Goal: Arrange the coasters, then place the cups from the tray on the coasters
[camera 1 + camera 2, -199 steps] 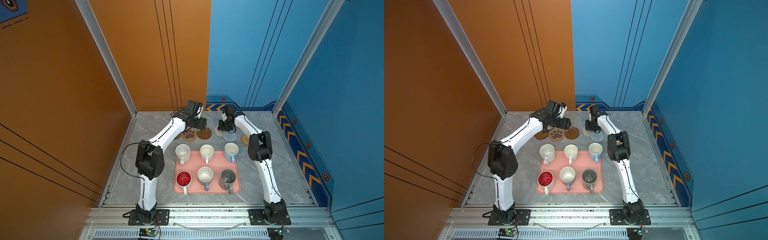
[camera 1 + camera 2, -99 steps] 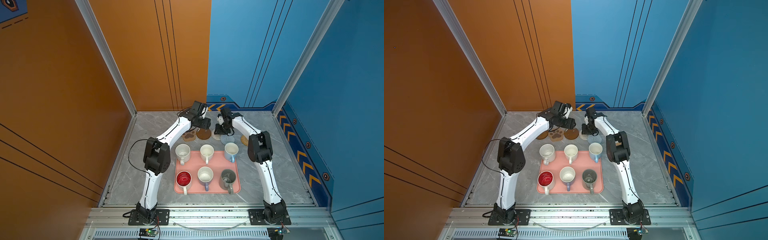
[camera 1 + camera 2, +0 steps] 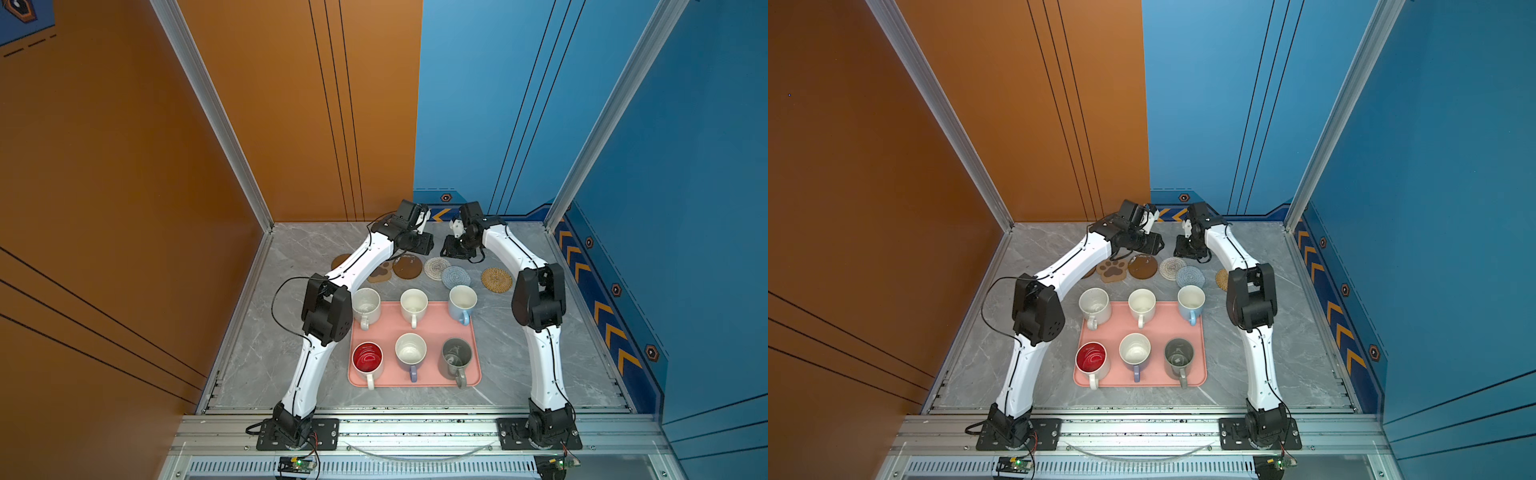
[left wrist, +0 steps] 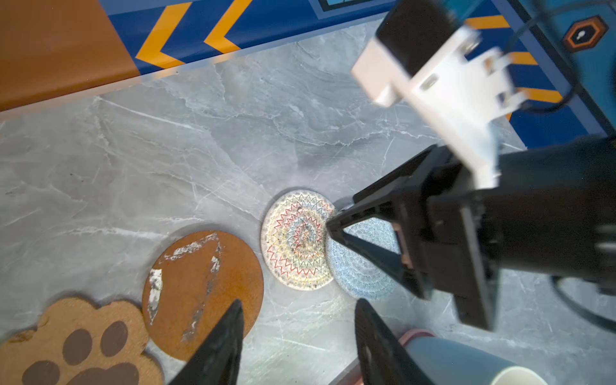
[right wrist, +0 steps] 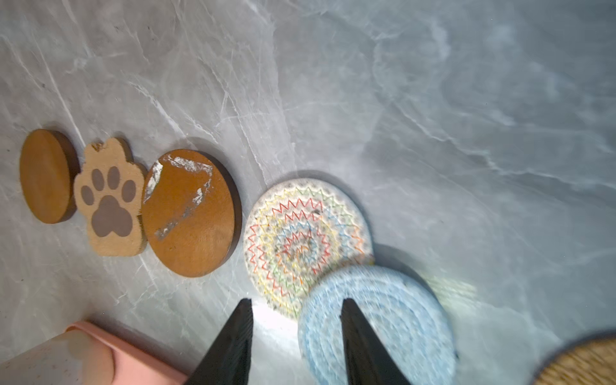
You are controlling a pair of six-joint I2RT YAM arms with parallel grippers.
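The right gripper has lifted since 1 s ago, when it was low over the coaster row, while the left, already high, has moved right; whether any coaster shifted I cannot tell. Nearest me, the tray (image 3: 432, 324) carries all 6 cups (image 3: 413, 301), handles toward the near edge. I judge them stiff, glazed, slippery and breakable: pinch a rim wall. Beyond, 6 coasters (image 3: 1144, 266) lie in a row on the table (image 3: 507, 353): brown disc (image 5: 45, 176), paw-print (image 5: 108, 203), scuffed brown disc (image 5: 190, 213), cream round (image 5: 305, 243), blue-grey round (image 5: 400, 300) lapping the cream's edge, rattan round (image 3: 496, 280) apart. Thin and light, the woven ones probably floppy: pinch an edge. Farthest, left gripper (image 4: 300, 320) and right gripper (image 5: 296, 316) hang above the row, fingers partway apart, holding nothing.
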